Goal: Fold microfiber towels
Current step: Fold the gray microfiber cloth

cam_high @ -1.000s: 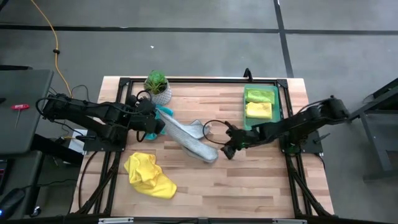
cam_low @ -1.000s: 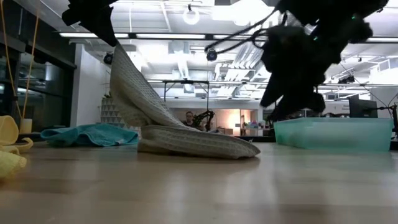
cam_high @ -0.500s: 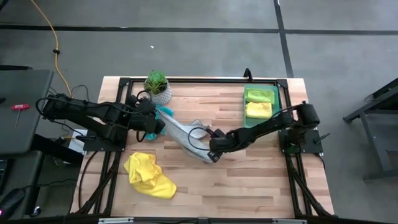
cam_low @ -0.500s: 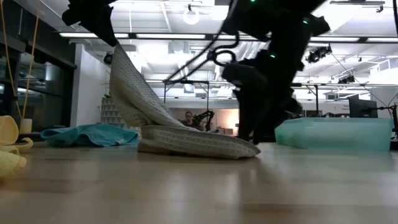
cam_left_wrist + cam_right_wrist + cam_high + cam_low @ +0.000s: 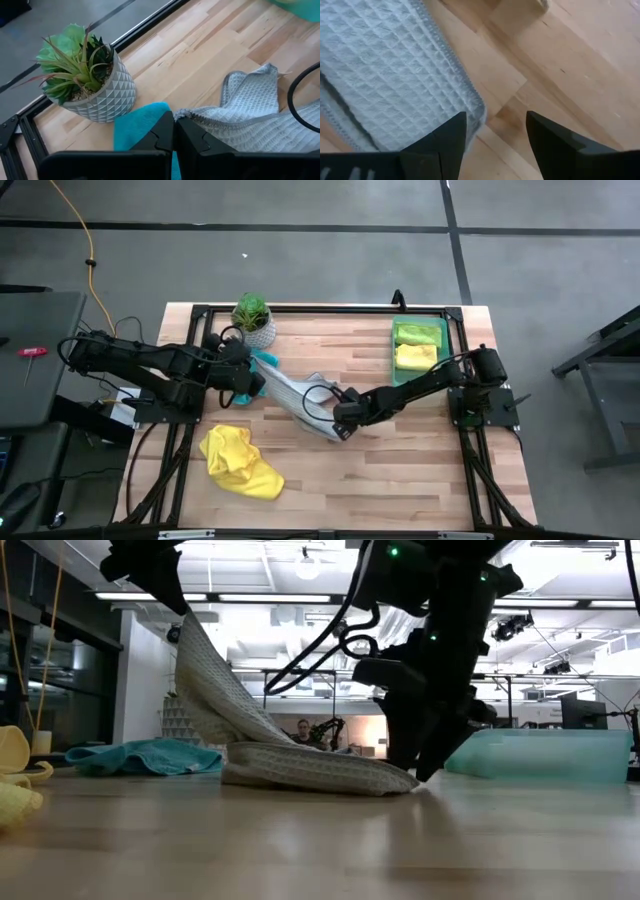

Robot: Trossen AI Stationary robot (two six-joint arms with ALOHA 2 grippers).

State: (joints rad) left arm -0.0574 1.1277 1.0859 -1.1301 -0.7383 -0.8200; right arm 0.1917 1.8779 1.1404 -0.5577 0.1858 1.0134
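Observation:
A grey-white waffle towel [image 5: 300, 402] slopes up from the table's middle to my left gripper [image 5: 258, 378], which is shut on its upper end. Its lower part [image 5: 310, 770] lies doubled on the wood. My right gripper [image 5: 340, 425] points steeply down, open, at the towel's lower right corner [image 5: 477, 112]; one finger [image 5: 447, 135] stands over the hem, the other [image 5: 550, 135] over bare wood. A teal towel [image 5: 262, 362] lies under the left gripper. A crumpled yellow towel [image 5: 240, 462] lies near the front left. My left gripper pinches the grey-white towel's hemmed edge [image 5: 186, 116] at an upper corner between its two fingertips, slanting down from the table's left. The towel hangs in a slack slope [image 5: 215, 690] below the fingers, its lower part resting on the table. Whether my right gripper touches the towel, I cannot tell.
A translucent green tray [image 5: 397, 370] at the back right holds a folded lime green towel [image 5: 420, 334] and a folded yellow one [image 5: 416, 357]. A small plant in a white pot [image 5: 253, 318] stands at the back left. Bare wood lies in front of the grey-white towel.
My right gripper has travelled toward the table's left edge and sunk a little, tipping from a shallow slant to pointing steeply down, and now stands at the grey-white towel's lower right corner. The towel and my left gripper have kept still.

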